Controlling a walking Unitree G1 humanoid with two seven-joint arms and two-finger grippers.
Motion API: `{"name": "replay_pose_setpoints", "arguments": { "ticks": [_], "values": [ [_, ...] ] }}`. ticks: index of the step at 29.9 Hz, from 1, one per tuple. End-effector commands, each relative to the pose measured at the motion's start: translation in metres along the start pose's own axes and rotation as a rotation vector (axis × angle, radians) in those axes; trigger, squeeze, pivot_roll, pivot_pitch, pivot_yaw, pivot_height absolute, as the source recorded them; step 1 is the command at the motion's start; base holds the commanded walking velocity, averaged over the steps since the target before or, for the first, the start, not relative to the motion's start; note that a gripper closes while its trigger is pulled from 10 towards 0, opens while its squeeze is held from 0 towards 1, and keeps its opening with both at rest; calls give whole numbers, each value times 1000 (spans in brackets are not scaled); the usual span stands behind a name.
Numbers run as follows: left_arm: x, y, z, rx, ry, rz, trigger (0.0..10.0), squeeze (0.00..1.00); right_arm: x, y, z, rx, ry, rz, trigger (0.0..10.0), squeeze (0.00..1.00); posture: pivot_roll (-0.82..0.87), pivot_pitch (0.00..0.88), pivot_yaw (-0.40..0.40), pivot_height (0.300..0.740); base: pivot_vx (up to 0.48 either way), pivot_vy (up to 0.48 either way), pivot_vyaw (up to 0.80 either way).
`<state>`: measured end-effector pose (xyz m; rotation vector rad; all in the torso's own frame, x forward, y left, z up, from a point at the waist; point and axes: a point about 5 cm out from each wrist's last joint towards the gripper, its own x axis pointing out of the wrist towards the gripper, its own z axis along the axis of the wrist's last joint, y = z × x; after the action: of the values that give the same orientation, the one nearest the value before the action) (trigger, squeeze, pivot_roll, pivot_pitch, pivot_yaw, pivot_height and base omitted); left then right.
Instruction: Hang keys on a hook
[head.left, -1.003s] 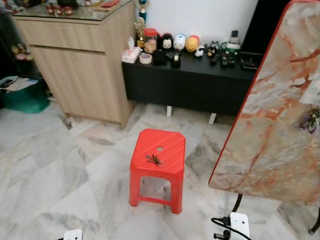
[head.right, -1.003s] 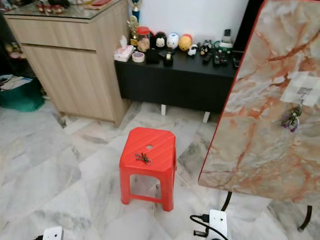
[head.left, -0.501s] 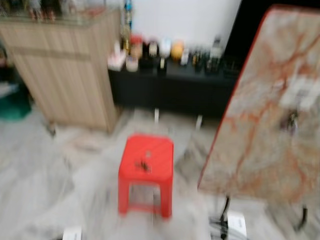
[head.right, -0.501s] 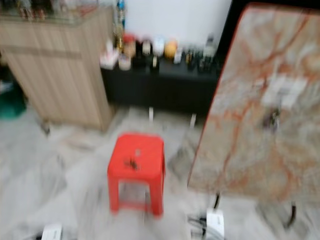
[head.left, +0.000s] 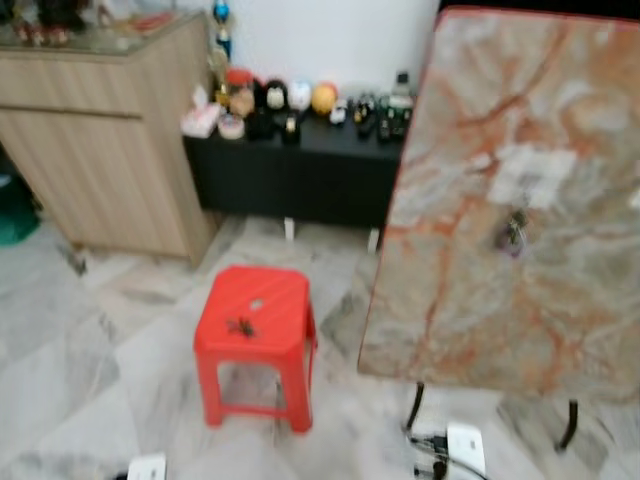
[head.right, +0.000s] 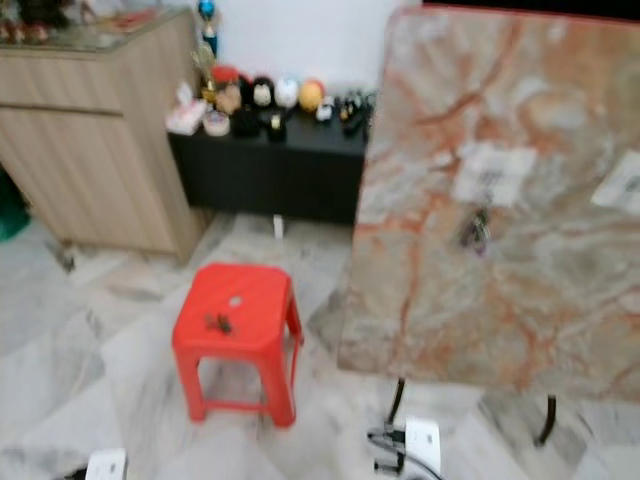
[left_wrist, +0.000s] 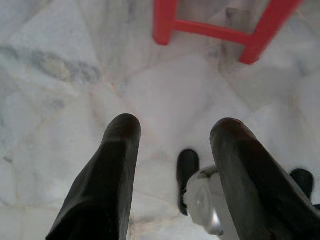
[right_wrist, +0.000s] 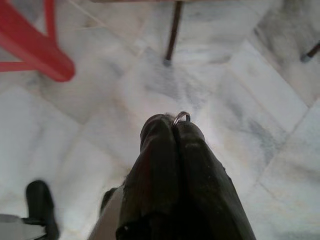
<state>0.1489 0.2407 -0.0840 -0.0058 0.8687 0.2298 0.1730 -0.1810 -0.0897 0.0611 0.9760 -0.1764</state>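
Small dark bunch of keys lying flat on the seat of the red plastic stool, lower left of centre in the left eye view. To the right, a tilted marble-patterned board bearing a white patch, with another bunch hanging just below it; hook itself too blurred to make out. Right gripper pressed closed over the marble floor, a thin metal ring peeping out at its tips, seemingly pinched there. Left gripper spread wide, holding nothing, pointed at the floor near the stool's legs. Probably light, hard and slick, loose pieces likely to swing and jingle; not fragile. Best taken by the ring rather than a blade, leaving an open loop to slip over the hook.
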Motion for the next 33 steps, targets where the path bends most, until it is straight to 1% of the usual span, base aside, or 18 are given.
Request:
{"name": "replay_pose_setpoints", "arguments": {
  "ticks": [1,10,14,16,19,21,23,24,25,26,27,28,29,33],
  "values": [
    [-1,0,-3,10,8,-3,10000,0,0,-1,1,9,-4,-5,10000,0,21,0,-23,736,0,-326,-800],
    [-1,1,-3,13,5,-2,10000,0,0,1,3,14,-15,-2,10000,0,24,0,-24,736,0,-324,-739],
    [-1,2,-2,12,2,1,10000,0,1,3,8,19,-34,2,10000,0,23,0,-23,736,0,-317,0],
    [-1,2,-1,8,-1,3,10000,0,1,3,12,28,-52,6,10000,0,25,0,-24,736,0,0,0],
    [0,1,2,0,-14,3,10000,0,2,7,29,52,-127,26,10000,0,20,0,-23,736,0,0,0],
    [1,0,4,-1,-19,2,10000,0,3,8,35,58,-154,31,10000,0,16,0,-23,736,0,0,0],
    [1,-1,5,-1,-24,1,10000,0,2,7,49,68,-218,14,10000,0,18,0,-22,736,0,0,0],
    [1,-1,5,-1,-24,1,10000,0,2,7,49,68,-218,14,10000,0,18,0,-22,736,0,0,0],
    [1,-1,5,-2,-27,1,10000,0,1,5,66,69,-299,-19,10000,0,17,0,-22,736,0,0,0],
    [1,-1,6,-2,-28,0,10000,0,1,4,74,75,-337,-31,10000,0,17,0,-22,736,0,0,0],
    [1,-1,6,-2,-28,0,10000,0,1,4,74,75,-337,-31,10000,0,17,0,-22,736,0,0,0],
    [1,-1,6,-2,-30,1,10000,0,-2,2,91,68,-414,-56,10000,0,14,0,-22,736,0,0,0],
    [1,-1,6,-2,-31,1,10000,0,-2,2,95,63,-434,-63,10000,0,14,0,-22,736,0,0,0],
    [1,0,5,2,-26,2,10000,0,-16,-4,136,15,-669,-153,10000,0,3,0,-19,736,0,0,0]
  ]
}}
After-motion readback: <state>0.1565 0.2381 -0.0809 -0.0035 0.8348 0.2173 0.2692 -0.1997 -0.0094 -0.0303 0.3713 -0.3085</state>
